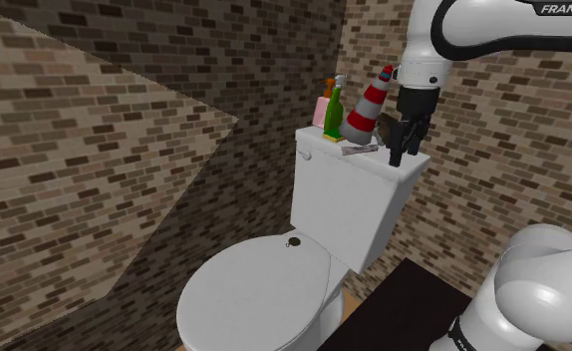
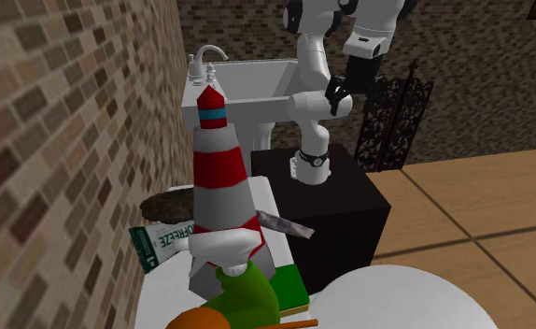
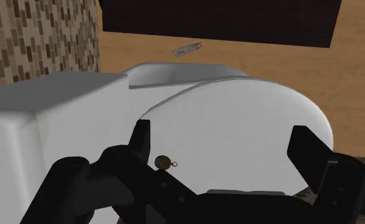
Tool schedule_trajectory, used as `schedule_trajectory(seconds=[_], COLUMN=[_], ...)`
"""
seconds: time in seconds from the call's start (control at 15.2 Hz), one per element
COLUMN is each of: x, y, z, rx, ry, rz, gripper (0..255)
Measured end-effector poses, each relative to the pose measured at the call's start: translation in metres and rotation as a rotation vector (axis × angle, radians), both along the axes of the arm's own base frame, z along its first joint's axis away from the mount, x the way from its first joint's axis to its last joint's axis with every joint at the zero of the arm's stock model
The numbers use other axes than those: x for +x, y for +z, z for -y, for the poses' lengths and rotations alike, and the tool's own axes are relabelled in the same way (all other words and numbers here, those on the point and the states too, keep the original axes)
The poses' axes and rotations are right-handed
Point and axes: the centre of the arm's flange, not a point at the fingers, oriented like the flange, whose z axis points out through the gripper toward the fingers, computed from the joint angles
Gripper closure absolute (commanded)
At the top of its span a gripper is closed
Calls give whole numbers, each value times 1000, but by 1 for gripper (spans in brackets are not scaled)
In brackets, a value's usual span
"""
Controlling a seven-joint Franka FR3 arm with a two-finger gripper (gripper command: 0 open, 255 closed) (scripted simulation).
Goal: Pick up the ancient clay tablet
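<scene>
A flat, dark brown slab [image 2: 162, 202], which I take for the clay tablet, lies on the white toilet tank lid [image 1: 384, 175] against the brick wall, beyond the lighthouse as the second exterior view looks. In the shoulder view my gripper [image 1: 402, 150] hangs fingers down over the tank's right end and hides that spot. In the wrist view the gripper [image 3: 222, 153] is open, its two black fingers [image 3: 140, 137] wide apart with nothing between them, looking down on the toilet's closed lid [image 3: 238, 121].
On the tank also stand a red-and-white lighthouse [image 1: 367, 105], a green bottle [image 1: 335, 110] and a pink thing [image 1: 321, 110]; a grey strip [image 1: 359, 149] and a toothpaste tube [image 2: 163, 241] lie flat. The black stand [image 2: 336, 201] is beside the toilet, a sink [image 2: 243, 84] behind it.
</scene>
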Motion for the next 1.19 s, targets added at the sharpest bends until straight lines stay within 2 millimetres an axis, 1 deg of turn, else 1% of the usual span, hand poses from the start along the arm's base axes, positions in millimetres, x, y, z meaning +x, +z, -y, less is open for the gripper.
schedule_trajectory(seconds=[0.07,0.2,0.53,0.79,0.99,1.19], x=[0,8,40,61,78,100], y=[0,-10,-46,-75,-99,-110], z=[0,3,16,35,54,73], rx=[0,-44,-218,-365,-474,-585], ry=[0,-19,-95,-156,-203,-249], rz=[0,11,59,101,131,163], gripper=[0,0,0,0,0,0])
